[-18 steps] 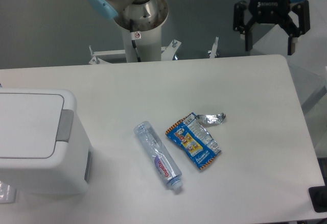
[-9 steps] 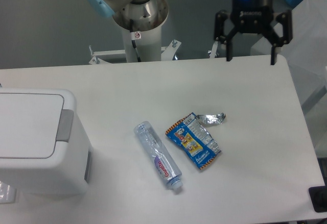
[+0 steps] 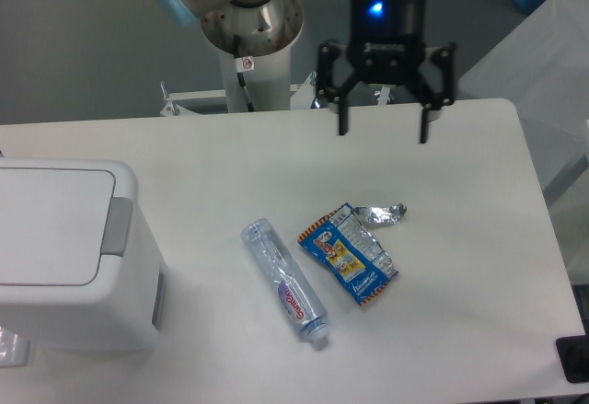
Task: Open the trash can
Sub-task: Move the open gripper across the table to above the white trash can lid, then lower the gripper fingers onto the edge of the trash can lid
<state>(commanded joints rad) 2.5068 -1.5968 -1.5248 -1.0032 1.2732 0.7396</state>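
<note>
The trash can (image 3: 64, 257) is a large white box-shaped bin at the table's left edge. Its flat lid (image 3: 46, 225) is down and a grey push tab (image 3: 115, 225) sits on the lid's right side. My gripper (image 3: 383, 133) hangs above the back of the table, right of centre, far from the bin. Its two black fingers are spread wide and hold nothing.
A clear plastic bottle (image 3: 285, 282) lies on the table in the middle. A blue snack wrapper (image 3: 350, 254) with a silver torn end lies right of it. The arm's base column (image 3: 250, 45) stands behind the table's far edge.
My gripper has moved left and slightly down, from beyond the table's back right corner to over the back of the table. The bin's lid has stayed shut.
</note>
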